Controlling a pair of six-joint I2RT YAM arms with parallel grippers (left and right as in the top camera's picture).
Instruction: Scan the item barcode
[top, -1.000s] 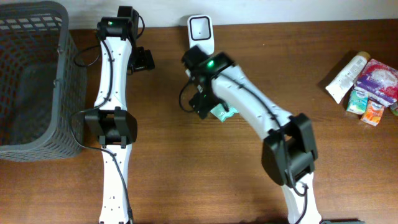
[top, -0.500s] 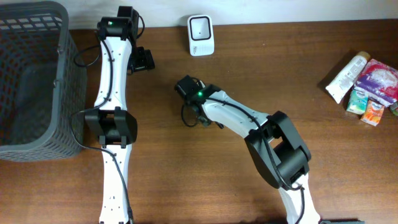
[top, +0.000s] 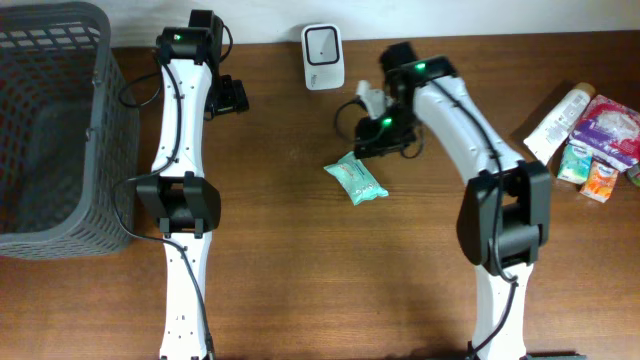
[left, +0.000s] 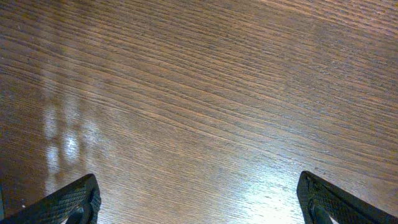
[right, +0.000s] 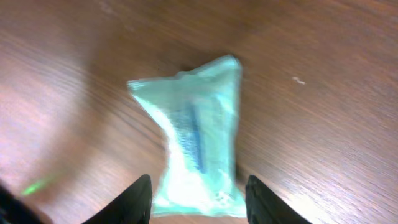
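Teal pouch (top: 356, 181) is laid flat on the bench (top: 300, 280), just beneath the right jaws, which are held apart, nothing grasped; left jaws are spread wide, released.

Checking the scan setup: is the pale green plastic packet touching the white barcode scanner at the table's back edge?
Apart. The overhead view shows bare wooden table between the pale green packet and the white scanner.

The right gripper (right: 199, 190) has shifted slightly and turned above the green packet (top: 356, 181), jaws narrower, leaving the packet uncovered in the overhead view.
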